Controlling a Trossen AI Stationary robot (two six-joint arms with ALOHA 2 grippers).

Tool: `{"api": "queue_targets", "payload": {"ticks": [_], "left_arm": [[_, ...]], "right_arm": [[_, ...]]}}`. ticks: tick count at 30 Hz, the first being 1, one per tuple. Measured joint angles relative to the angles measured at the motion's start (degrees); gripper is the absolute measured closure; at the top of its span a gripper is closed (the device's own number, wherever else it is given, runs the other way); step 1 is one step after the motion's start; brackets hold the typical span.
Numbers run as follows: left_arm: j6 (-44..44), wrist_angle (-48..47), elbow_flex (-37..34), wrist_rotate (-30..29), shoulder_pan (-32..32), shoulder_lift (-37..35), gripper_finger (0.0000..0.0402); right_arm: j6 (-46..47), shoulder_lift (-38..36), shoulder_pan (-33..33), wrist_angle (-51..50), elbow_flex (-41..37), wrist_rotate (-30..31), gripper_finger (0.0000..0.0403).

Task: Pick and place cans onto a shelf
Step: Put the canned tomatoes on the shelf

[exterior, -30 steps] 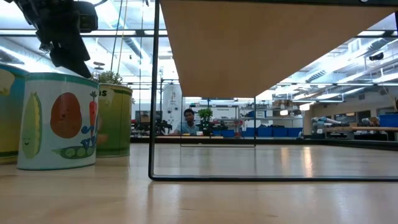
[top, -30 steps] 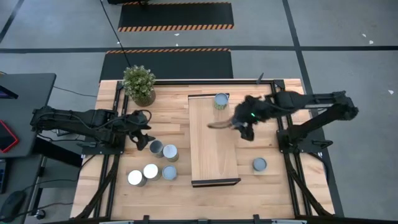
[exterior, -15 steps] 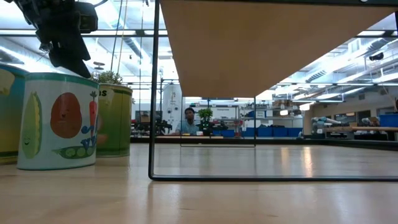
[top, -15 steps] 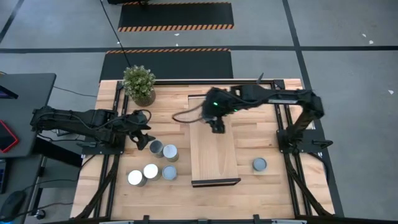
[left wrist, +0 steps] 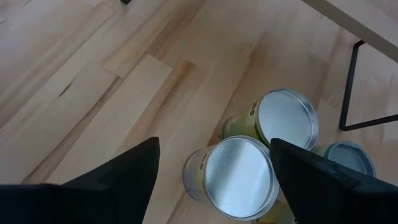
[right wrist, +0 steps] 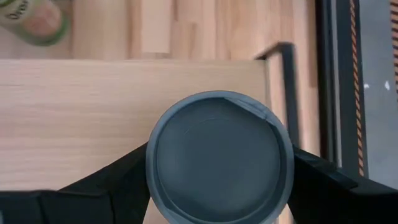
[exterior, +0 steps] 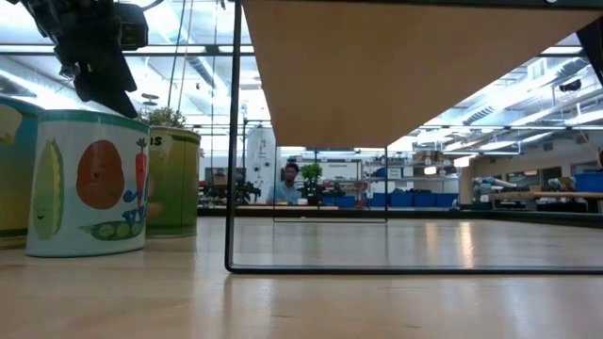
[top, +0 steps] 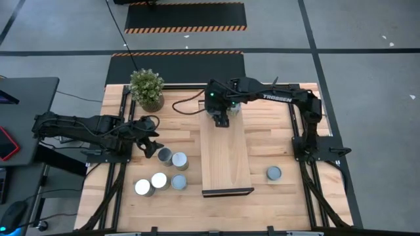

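The shelf (top: 226, 157) is a long light-wood board raised over the middle of the table. My right gripper (top: 221, 117) is over its far end, part open around a can with a grey-blue top (right wrist: 219, 155); the gripper hides this can in the high view. Several cans (top: 179, 161) stand on the table left of the shelf, and one can (top: 273, 173) stands on the right. My left gripper (top: 152, 141) hangs open just above the left group. Its fingers stand apart over a silvery-topped can (left wrist: 239, 177) and touch nothing. My right gripper has the can between its two parted fingers (right wrist: 106, 180), on opposite sides of the round wall just under the top rim (right wrist: 152, 158). The fingers slant down from the table's right side. The can stays upright; whether its base touches the shelf (right wrist: 93, 112) does not show.
A potted green plant (top: 146, 88) stands at the table's far left corner. Black frame rails (top: 303, 164) run along both sides of the table. The shelf's near half is bare wood. In the low view a person (exterior: 290, 184) sits far behind the table.
My right gripper has swept from beside the shelf's right edge toward the table's left and a little toward its far edge. It has rolled slightly and now hangs over the shelf's far end. The arm now covers the can that stood there.
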Motion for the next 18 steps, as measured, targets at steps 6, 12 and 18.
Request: {"api": "queue_targets", "payload": {"ticks": [6,12,18], "left_arm": [[0.01,-0.13,0.00,0.02,0.02,0.01,0.0092],[0.01,-0.22,0.00,0.04,0.00,-0.01,0.0092],[0.04,-0.22,0.00,1.08,0.00,0.00,0.0092]], "right_arm": [[-1.37,0.00,-2.76,-0.74,-0.05,-1.30,0.0095],[-2.65,0.10,-3.73,-1.46,-0.05,-3.93,0.0095],[-3.27,1.43,-3.74,0.12,-0.07,-7.08,0.0086]]}}
